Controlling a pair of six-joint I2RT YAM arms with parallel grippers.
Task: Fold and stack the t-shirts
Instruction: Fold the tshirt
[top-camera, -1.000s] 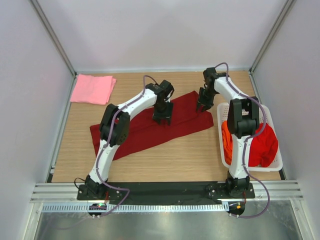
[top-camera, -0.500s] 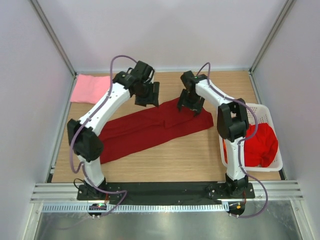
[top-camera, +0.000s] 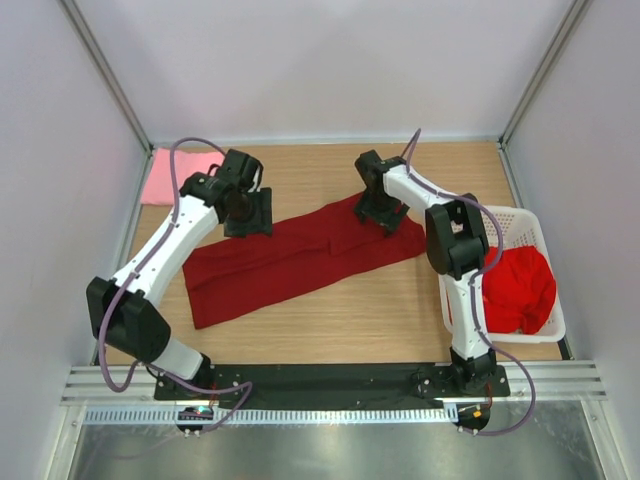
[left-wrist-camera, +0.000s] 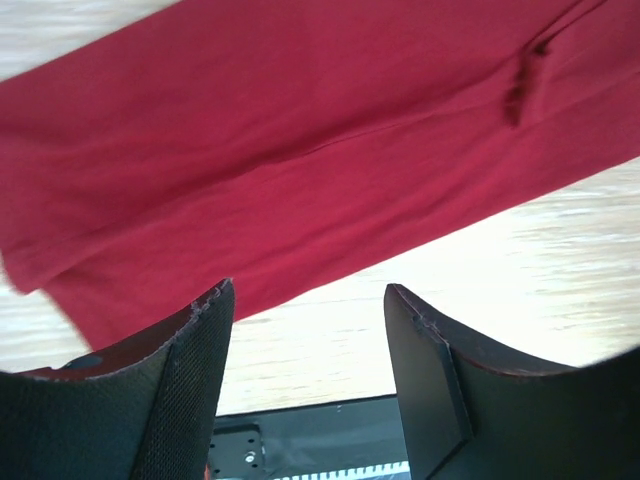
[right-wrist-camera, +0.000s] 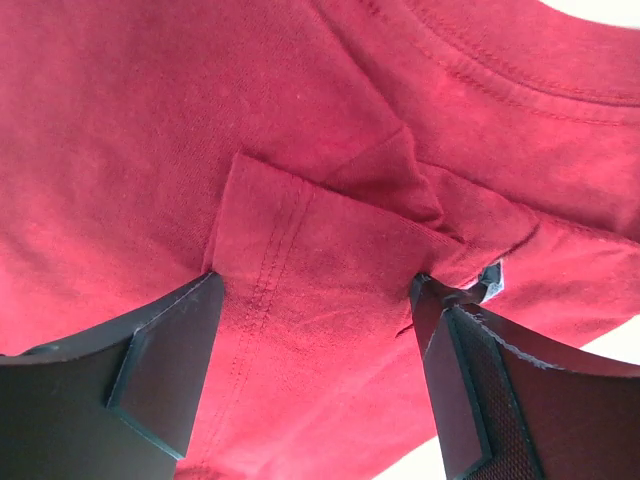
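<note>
The dark red t-shirt (top-camera: 300, 255) lies as a long folded strip slanting across the table. My left gripper (top-camera: 248, 215) is open and empty, hovering over the strip's far edge near its left half; its wrist view shows the shirt (left-wrist-camera: 300, 140) ahead and bare wood between the fingers. My right gripper (top-camera: 381, 215) is open, tips down on the shirt's right end, with a folded sleeve flap (right-wrist-camera: 320, 250) between the fingers. The light pink shirt (top-camera: 160, 178) lies folded at the back left. The bright red shirt (top-camera: 522, 288) sits in the basket. The orange shirt does not show.
A white slotted basket (top-camera: 552, 322) stands at the right edge, beside the right arm. Grey walls close the table on three sides. The black base rail (top-camera: 330, 378) runs along the near edge.
My left gripper went up from the shirt's middle and left over its left half. My right gripper moved left onto the shirt's right end. The shirt lies about as before.
</note>
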